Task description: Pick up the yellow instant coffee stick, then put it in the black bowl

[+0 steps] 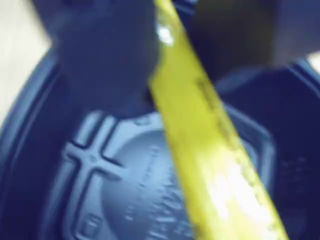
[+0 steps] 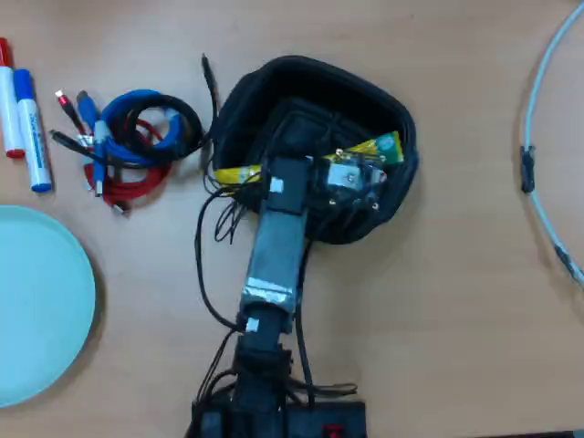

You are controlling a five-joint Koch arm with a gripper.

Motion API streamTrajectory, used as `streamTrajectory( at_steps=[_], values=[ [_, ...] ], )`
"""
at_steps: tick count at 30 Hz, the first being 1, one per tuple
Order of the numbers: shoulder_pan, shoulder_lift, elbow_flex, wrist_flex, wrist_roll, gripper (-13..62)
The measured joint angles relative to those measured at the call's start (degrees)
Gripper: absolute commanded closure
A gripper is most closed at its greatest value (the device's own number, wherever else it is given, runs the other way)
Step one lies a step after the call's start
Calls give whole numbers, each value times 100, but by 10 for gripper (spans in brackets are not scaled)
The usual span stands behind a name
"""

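The gripper (image 2: pixel 315 169), clamped on the yellow instant coffee stick (image 1: pixel 200 130), hangs over the black bowl (image 2: pixel 274 78); only release seems left.

Overhead view, left side — a pale blue plate (image 2: pixel 36 301), coiled cables (image 2: pixel 132 146), two markers (image 2: pixel 23 114).

the yellow instant coffee stick (image 2: pixel 381 147) sits over the black bowl (image 2: pixel 360 87), crossing it nearly level in the overhead view, green end toward the right wall, yellow end poking out by the left rim. up close in the wrist view, the stick (image 1: pixel 200 135) slants from top centre down to lower right, foil glinting, above the bowl's (image 1: pixel 95 165) ribbed, stepped floor. deep black walls curve around it.
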Motion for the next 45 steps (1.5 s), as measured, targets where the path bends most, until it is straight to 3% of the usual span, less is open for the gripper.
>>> streamTrajectory(
  at_steps=[4, 15, 26, 32, 40, 45],
  values=[
    [97, -246, -554, 9, 0, 547],
    [-70, -2241, -1301, -26, 9, 548],
    [-299, -3032, -1327, -62, 0, 537],
    [-431, -3067, -1327, -62, 97, 397],
    [-554, -3067, -1327, 246, 272, 71],
    [-580, -3067, -1327, 589, 272, 21]
  ],
)
